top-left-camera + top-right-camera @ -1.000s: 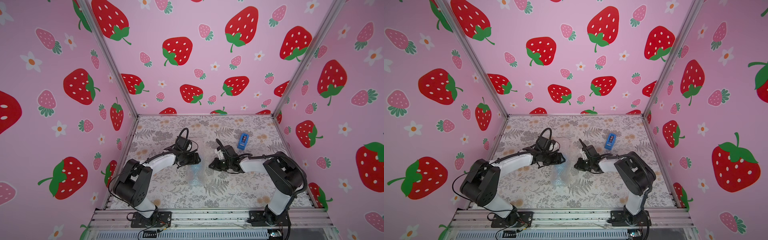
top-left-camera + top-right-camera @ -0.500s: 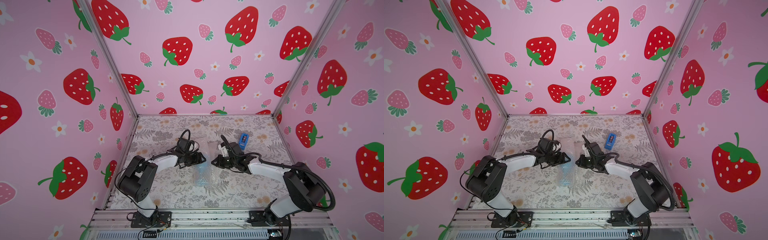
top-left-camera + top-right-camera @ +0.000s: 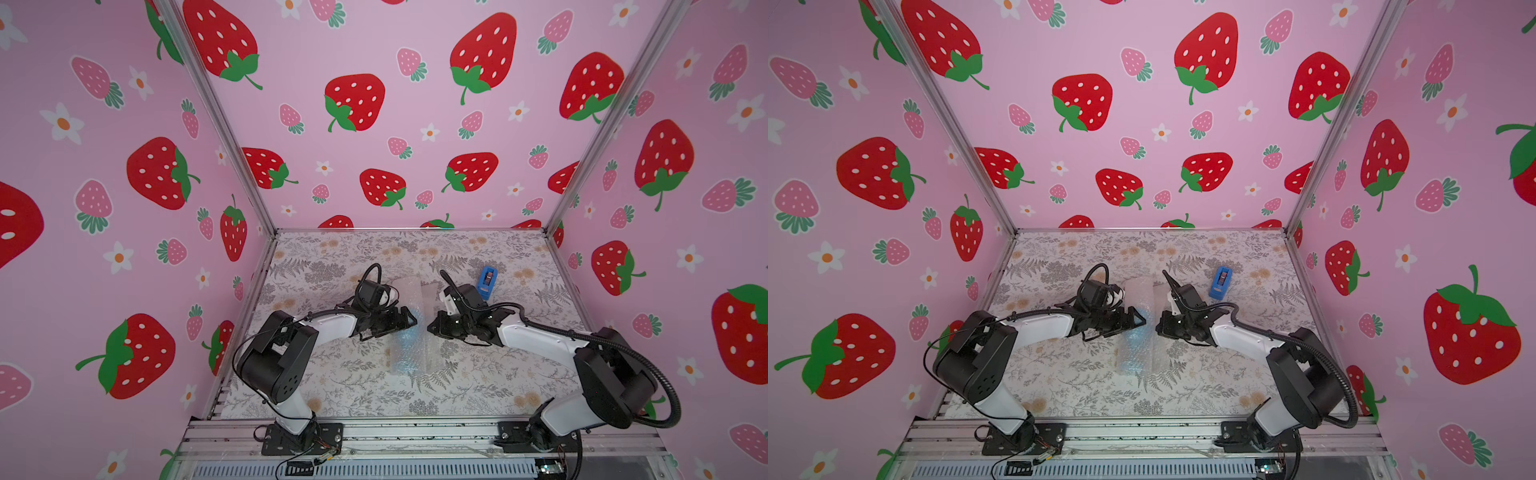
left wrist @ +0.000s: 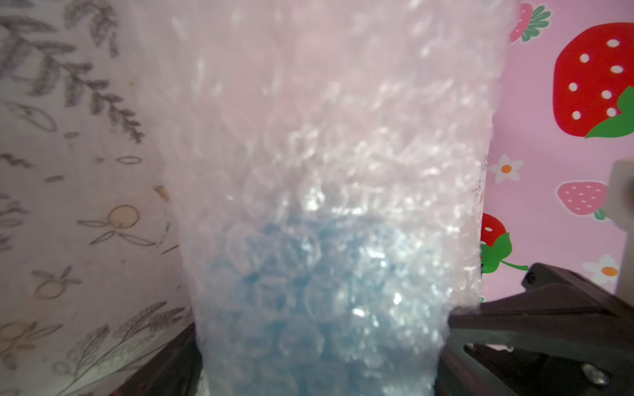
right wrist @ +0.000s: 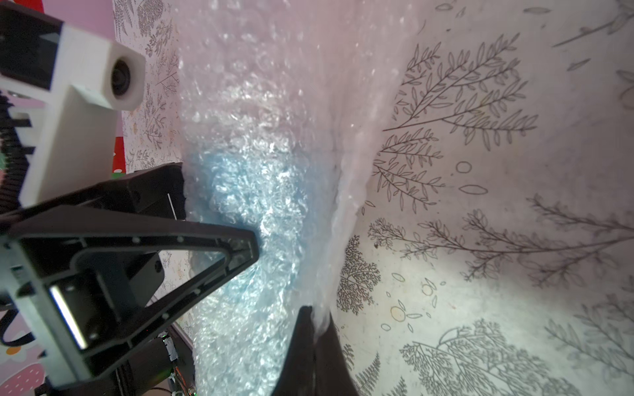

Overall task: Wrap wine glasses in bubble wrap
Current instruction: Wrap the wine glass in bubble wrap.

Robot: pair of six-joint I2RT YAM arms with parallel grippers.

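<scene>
One goblet [image 3: 405,347] lies rolled in bubble wrap [image 3: 411,291] on the surface [image 3: 332,386] — only closing it is left. My right jaws pinch the wrap's edge; my left jaws sit wide around it — squeezing? Cannot tell.

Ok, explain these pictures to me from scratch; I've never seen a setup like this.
These are two robot arms bolted to the near edge of a floral table, inside a strawberry-print booth. Two pictures look down on the whole scene from overhead. The two close-ups come from a camera on each arm's wrist. Between the arms lies a light-blue goblet, visible only as a blue shape inside bubble wrap. The left hand is open, with its fingers spread on either side of the wrapped goblet. The right hand is shut, pinching an edge of the bubble wrap. A blue tape dispenser stands untouched farther back on the table.
</scene>
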